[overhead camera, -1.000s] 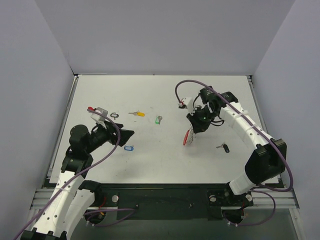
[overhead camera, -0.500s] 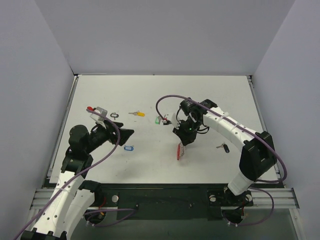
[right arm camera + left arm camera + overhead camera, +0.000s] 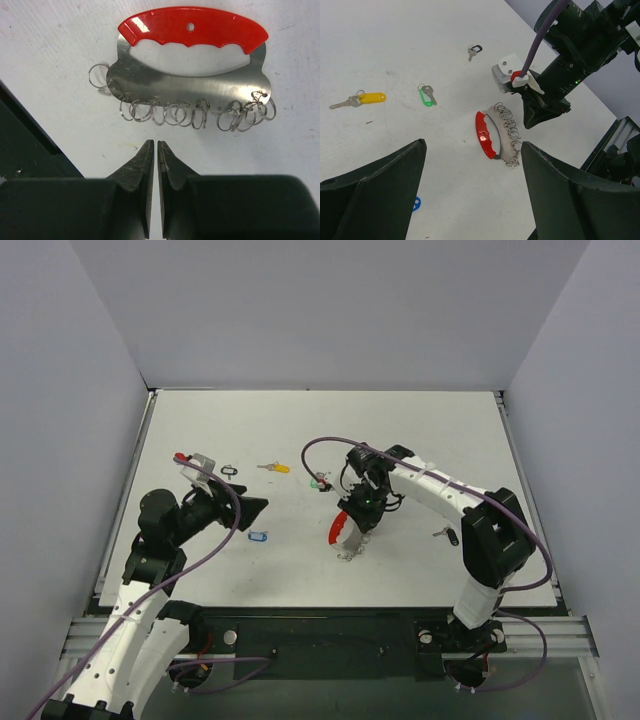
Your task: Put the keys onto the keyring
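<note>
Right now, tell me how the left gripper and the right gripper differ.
The left gripper has its jaws spread wide, while the right gripper has its jaws all but touching. The left gripper hangs off to the left, near the blue-tagged key, whereas the right gripper sits right beside the keyring, its tips pointing at the row of small loops. Both hold nothing.

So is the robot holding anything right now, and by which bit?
Nothing is held. The right pincer is shut, its tips just short of the keyring, which lies on the table. The left pincer is open and empty.
</note>
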`<move>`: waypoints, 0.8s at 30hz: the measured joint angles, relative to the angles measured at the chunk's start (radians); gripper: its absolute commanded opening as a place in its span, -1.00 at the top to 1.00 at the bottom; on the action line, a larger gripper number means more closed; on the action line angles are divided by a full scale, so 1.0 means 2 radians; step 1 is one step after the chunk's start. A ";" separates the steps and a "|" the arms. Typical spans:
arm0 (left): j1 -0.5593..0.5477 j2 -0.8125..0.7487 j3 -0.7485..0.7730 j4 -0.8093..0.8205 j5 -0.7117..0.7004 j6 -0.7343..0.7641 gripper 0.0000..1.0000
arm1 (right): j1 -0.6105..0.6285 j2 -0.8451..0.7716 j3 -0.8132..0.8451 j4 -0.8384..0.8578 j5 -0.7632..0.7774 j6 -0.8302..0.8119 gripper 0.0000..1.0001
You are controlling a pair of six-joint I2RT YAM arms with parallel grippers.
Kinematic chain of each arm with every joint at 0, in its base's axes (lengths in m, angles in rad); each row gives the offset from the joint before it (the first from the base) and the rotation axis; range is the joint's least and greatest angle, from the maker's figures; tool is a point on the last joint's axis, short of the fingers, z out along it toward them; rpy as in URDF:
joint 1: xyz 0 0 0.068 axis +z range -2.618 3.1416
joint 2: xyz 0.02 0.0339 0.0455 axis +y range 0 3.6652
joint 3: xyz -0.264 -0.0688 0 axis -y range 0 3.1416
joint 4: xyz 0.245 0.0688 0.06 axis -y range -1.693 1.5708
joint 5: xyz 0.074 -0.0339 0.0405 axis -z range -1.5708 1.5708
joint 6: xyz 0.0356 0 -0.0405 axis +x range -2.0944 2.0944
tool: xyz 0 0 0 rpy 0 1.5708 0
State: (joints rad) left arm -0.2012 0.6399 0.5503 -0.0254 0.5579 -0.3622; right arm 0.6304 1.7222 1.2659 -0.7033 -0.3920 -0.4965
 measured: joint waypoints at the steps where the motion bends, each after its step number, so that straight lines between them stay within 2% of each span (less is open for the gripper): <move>1: 0.000 0.000 0.000 0.000 0.000 0.000 -0.74 | 0.000 0.004 0.000 0.002 0.002 0.002 0.90; 10: 0.000 0.002 0.000 0.000 -0.002 0.000 -0.74 | -0.026 0.007 -0.005 0.005 -0.021 0.013 0.63; 17: 0.000 0.010 0.000 0.000 -0.002 0.000 -0.74 | -0.130 -0.065 -0.028 0.001 -0.083 0.013 0.41; 24: -0.001 0.025 0.000 -0.017 -0.006 -0.001 -0.74 | -0.258 -0.158 -0.070 0.001 -0.137 0.013 0.34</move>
State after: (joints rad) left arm -0.2035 0.6903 0.5507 -0.0589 0.5453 -0.3634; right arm 0.1150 1.4059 1.1255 -0.7013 -0.6662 -0.4698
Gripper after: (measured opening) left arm 0.869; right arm 0.328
